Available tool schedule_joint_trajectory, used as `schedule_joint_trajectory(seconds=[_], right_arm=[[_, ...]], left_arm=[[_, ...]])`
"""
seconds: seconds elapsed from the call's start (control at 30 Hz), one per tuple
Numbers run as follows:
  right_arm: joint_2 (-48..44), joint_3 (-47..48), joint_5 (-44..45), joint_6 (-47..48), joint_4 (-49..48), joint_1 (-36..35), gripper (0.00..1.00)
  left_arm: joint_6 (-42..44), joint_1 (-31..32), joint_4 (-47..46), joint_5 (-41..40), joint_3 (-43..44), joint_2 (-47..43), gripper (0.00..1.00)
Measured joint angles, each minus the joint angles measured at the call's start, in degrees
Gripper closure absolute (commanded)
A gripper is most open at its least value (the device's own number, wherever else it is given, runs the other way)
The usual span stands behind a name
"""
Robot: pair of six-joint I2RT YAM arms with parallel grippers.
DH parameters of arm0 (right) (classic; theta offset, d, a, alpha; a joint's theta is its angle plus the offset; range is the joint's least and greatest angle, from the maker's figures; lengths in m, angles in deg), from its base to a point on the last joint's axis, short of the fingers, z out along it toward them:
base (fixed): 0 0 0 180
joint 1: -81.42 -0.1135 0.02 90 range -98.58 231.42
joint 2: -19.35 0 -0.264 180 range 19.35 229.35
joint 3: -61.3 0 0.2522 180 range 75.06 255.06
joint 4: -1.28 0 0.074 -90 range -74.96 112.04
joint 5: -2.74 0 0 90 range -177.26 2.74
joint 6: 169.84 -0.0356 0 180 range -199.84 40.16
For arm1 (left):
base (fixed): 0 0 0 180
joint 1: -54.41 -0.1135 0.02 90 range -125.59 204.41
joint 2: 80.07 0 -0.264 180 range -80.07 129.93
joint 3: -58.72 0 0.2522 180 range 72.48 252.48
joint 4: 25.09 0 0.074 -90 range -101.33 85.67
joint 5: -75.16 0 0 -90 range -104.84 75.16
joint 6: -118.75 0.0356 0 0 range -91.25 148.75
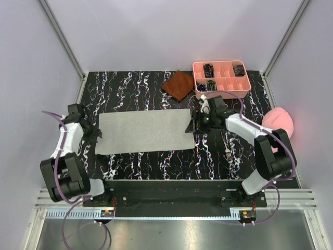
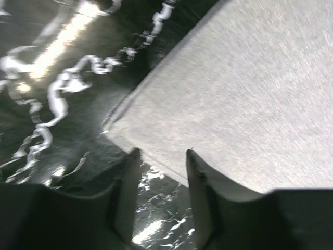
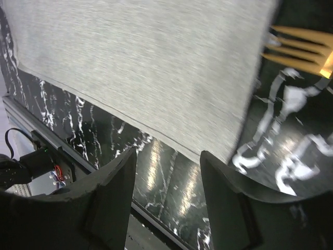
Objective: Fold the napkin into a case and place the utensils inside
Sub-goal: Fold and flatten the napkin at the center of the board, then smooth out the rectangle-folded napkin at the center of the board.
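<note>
Left arm: white links, black joints, chunky black base.
Right arm: same white-and-black build.
Cables: purple, looping along each arm.
Claw fingers: matte black, blocky.

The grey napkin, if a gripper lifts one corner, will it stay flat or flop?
Probably flops: the napkin lies thin and flat like soft cloth. Likely light, its edge barely rising off the table. Pushed, that matte weave may bunch rather than slide.

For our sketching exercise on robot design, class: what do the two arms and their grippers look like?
The left arm and right arm have white links between chunky black joints, with thin purple cables looping alongside. The left gripper and right gripper each end in two matte black fingers.
</note>
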Motion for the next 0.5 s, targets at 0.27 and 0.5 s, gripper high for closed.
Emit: schedule_joint_trajectory(seconds=[0.27, 0.5], right_arm=[[10.1, 4.5, -0.6, -1.1, -3.7, -6.8, 0.41], [11.6, -0.6, -1.0, -2.6, -6.7, -10.3, 0.41]], left_arm=[[0.4, 0.0, -4.2, 6.3, -0.8, 14.5, 0.82], [0.5, -7.0, -3.7, 6.2, -3.6, 14.7, 0.83]])
